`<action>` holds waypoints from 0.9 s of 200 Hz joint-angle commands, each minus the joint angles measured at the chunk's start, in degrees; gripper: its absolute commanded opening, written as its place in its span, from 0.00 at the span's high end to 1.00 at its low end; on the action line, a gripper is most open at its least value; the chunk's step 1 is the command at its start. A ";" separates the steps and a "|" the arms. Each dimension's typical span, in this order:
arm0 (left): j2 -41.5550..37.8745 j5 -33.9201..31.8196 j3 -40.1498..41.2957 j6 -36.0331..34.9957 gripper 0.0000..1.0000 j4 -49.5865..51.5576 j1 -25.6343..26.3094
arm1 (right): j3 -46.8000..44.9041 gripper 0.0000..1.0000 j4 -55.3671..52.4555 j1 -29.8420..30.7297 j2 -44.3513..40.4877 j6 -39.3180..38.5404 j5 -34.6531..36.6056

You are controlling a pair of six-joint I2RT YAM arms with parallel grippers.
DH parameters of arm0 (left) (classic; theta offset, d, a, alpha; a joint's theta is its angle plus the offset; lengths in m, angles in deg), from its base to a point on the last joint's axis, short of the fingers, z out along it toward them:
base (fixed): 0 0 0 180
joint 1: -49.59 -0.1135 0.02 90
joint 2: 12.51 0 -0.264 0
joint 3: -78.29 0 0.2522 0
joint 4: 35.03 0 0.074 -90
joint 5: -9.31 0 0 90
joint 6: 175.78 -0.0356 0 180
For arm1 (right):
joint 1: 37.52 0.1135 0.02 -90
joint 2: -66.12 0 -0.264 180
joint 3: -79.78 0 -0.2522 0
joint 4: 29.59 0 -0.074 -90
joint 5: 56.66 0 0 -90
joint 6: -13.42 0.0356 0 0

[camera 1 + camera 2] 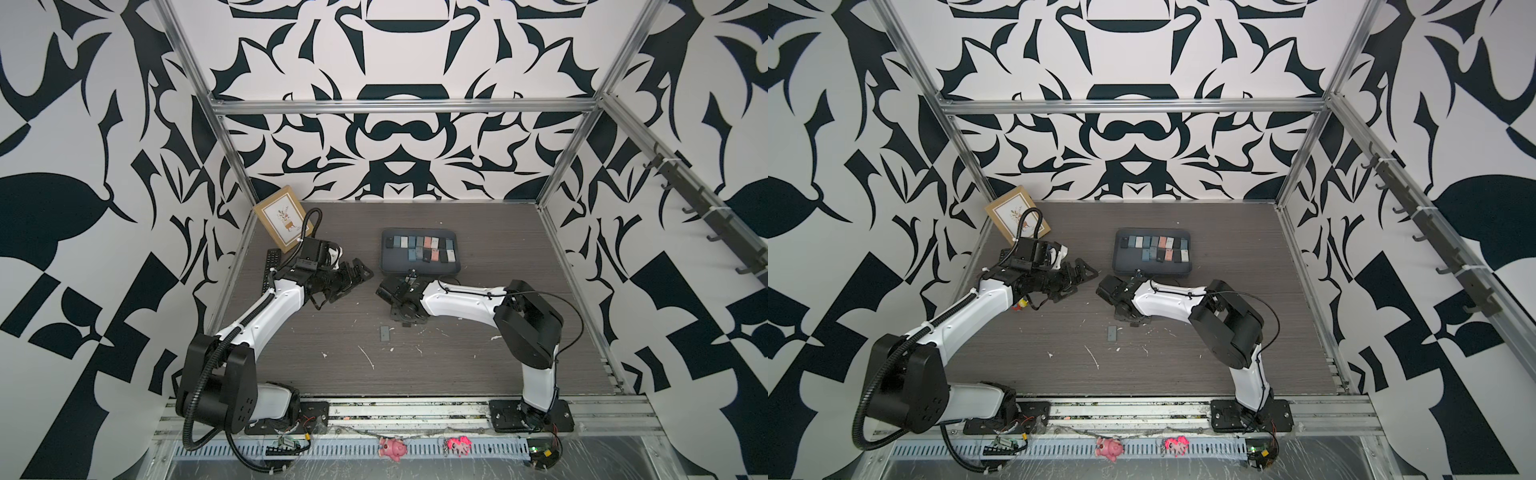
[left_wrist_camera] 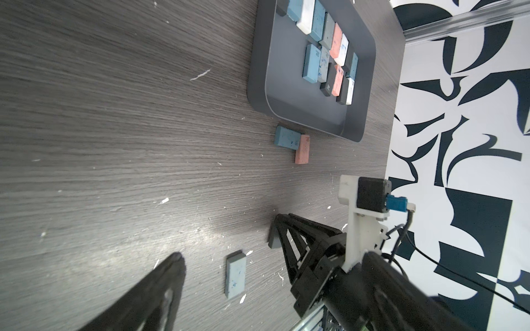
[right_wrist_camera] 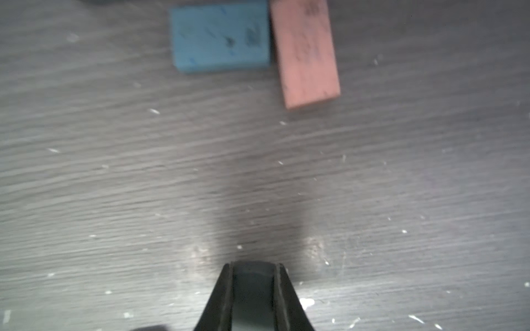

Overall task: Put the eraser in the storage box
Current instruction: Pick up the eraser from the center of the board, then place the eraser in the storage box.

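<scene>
Grey wood-grain bench [image 1: 457, 353], white-flecked; black-white patterned walls. Right pincer [image 3: 253, 268] clamped on grey eraser [image 3: 253, 283], outside storage box [image 1: 419, 271], near its front rim. Left pincer [image 1: 351, 280] apart, empty.

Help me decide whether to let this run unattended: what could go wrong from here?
The right end effector is shut on the small grey rectangular eraser, which sticks out past it sideways; it might pivot or slip when lifted.
A blue rectangular eraser and a pink rectangular eraser lie loose between it and the shallow dark grey plastic storage box; a low carry could knock them.
</scene>
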 commanded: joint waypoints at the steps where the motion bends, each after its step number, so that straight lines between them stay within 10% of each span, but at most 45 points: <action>1: -0.82 1.75 -0.70 0.34 0.01 0.18 -0.73 | 5.93 0.84 -4.15 -1.07 -1.21 -5.85 2.39; 180: 8.08 7.32 -8.68 4.12 0.01 -4.41 -1.53 | 52.38 0.84 -14.46 -19.18 25.75 -24.28 -8.39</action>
